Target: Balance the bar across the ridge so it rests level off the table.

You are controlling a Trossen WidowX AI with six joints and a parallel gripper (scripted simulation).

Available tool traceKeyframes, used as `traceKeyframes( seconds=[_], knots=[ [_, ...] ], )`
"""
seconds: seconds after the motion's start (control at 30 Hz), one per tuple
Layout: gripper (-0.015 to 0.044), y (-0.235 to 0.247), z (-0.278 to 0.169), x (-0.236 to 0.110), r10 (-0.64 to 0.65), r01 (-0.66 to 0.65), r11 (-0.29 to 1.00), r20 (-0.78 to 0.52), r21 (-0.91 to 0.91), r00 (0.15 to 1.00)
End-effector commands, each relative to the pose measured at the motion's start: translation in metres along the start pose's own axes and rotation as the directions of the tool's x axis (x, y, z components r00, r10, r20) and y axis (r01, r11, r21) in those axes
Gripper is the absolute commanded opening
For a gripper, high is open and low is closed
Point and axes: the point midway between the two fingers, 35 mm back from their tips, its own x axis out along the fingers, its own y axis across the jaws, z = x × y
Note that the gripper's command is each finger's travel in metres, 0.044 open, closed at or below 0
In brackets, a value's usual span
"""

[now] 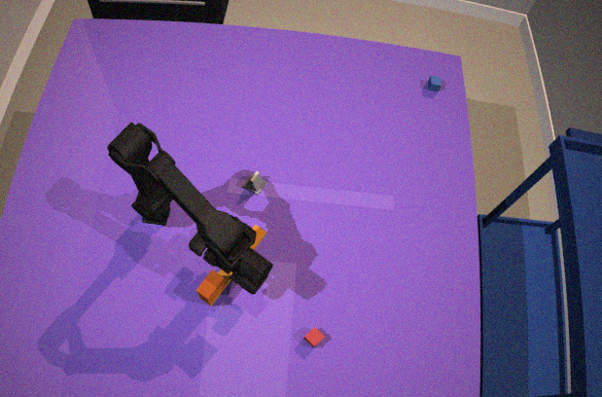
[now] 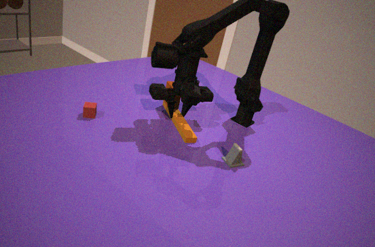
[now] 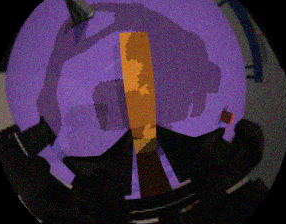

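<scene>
Orange bar (image 2: 183, 128) between gripper (image 2: 177, 113) fingers, gripped.

Obstacles on purple table (image 1: 324, 122): grey ridge (image 2: 234, 156) just off orange bar (image 2: 183, 127) end, open gap btwn them; red cube (image 2: 89, 109) well apart; blue cube (image 1: 435, 83) at far corner; arm base (image 2: 244, 116) behind ridge; blue rack (image 1: 562, 195) off table edge.
</scene>
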Motion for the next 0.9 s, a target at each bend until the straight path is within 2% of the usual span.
traceKeyframes(
  seconds=[0.0,0.1,0.23,0.87],
  knots=[
    [0.0111,0.000,0.000,0.000,0.000,0.000,1.000,0.000,0.000,1.000],
    [0.0091,0.000,0.000,0.000,0.000,0.000,1.000,0.000,0.000,1.000],
    [0.0000,-0.001,0.000,-0.006,0.000,0.000,1.000,0.000,0.000,1.000],
    [0.0000,-0.005,0.000,-0.054,-0.001,0.001,1.000,0.002,-0.001,1.000]
  ],
)
